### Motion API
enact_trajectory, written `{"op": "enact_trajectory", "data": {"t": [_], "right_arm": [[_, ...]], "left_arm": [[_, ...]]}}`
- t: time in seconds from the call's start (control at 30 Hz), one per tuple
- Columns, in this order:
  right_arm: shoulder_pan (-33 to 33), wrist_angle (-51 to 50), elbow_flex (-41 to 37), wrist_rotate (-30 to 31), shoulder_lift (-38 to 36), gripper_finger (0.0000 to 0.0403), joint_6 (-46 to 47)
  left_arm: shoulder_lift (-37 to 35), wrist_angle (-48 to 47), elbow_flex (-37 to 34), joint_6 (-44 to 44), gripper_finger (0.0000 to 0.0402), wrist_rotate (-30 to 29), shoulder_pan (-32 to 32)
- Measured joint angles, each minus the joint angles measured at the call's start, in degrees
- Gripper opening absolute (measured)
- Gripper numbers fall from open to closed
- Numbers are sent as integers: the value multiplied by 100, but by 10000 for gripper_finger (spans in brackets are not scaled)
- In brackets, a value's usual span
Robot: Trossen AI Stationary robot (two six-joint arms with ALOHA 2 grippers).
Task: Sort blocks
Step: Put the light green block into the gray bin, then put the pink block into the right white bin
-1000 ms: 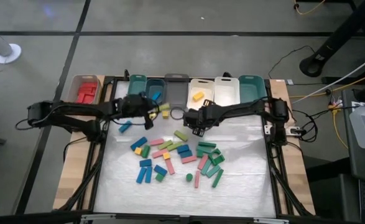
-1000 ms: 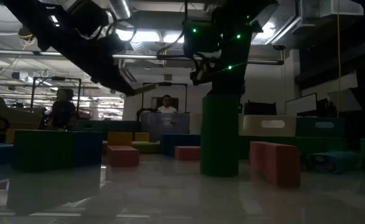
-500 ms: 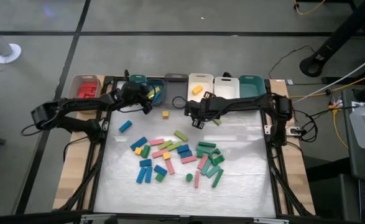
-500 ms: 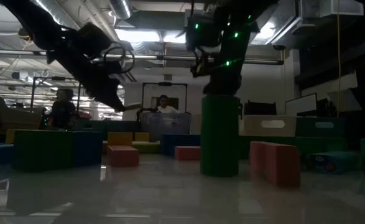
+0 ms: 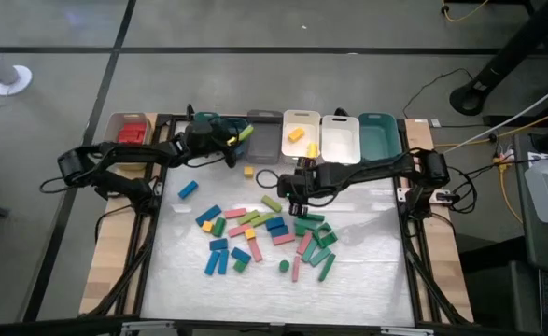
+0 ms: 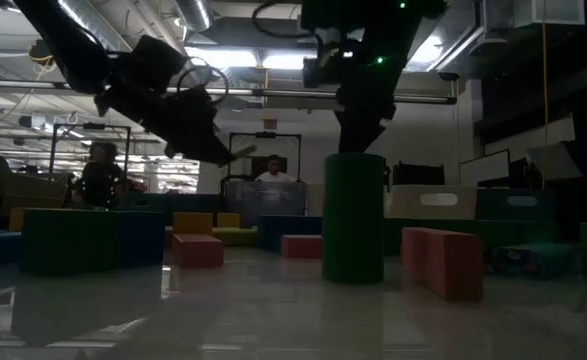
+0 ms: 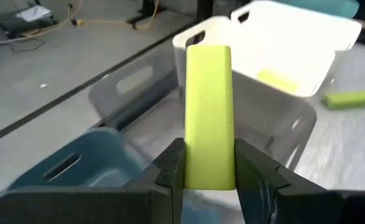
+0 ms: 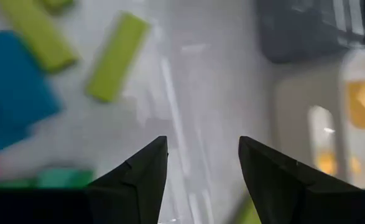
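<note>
1. A white mat (image 5: pixel 367 280) covered the table between the two arms, with a row of bins (image 5: pixel 264 135) along its far edge.
2. The blocks (image 5: pixel 264 238) lay clustered mid-mat; bare mat stayed open along the near edge and both near corners.
3. One yellow cube (image 5: pixel 248 172) sat alone on the mat just short of the bins, and a blue bar (image 5: pixel 188 190) lay apart at the left of the cluster.
4. The left gripper (image 5: pixel 234 138) hung over the bins near the grey bin (image 7: pixel 138 93), its jaws clenched on a lime bar (image 7: pixel 209 115) held upright between the fingers.
5. The right gripper (image 5: pixel 297 189) hovered low above the mat at the cluster's far edge, jaws spread and holding nothing.
6. Half a second before, the right gripper was closer to the bins; it had since swung nearer over the blocks.
7. Over the same span the left gripper had edged rightward along the bin row, the lime bar still in its grip.
8. Red blocks (image 5: pixel 132 133) filled the leftmost bin; a yellow block (image 5: pixel 295 134) lay in a white bin (image 5: pixel 300 123).
9. The left arm hid much of the blue bin (image 7: pixel 76 168).
10. The low view was dark, so block colours there were hard to read, and a person (image 6: pixel 270 175) showed faintly in the room behind.
</note>
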Motion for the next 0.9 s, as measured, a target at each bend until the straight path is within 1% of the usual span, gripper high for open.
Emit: {"op": "enact_trajectory", "data": {"t": [0.1,0.2,0.3,0.4,0.5,0.67,0.8,0.9], "right_arm": [[119,300,0,-425,0,200,-214],[211,561,0,-1022,12,200,-411],[310,573,-5,-1571,48,200,-485],[441,679,-100,-1886,46,200,-489],[598,649,-229,-2064,46,200,-394],[839,861,-508,-2176,48,200,-156],[964,1321,-700,-2176,48,200,27],[982,1625,-857,-2176,48,200,185]], "left_arm": [[403,606,0,-52,92,1,-129],[785,1257,0,-52,93,8,-228],[1092,1862,0,-46,104,6,-283],[1324,2267,0,48,119,3,-298],[1489,2276,70,89,133,1,-298],[1694,2243,235,76,155,-1,-298],[1731,2266,361,37,171,-1,-298],[1715,2266,396,21,176,-1,-322]]}}
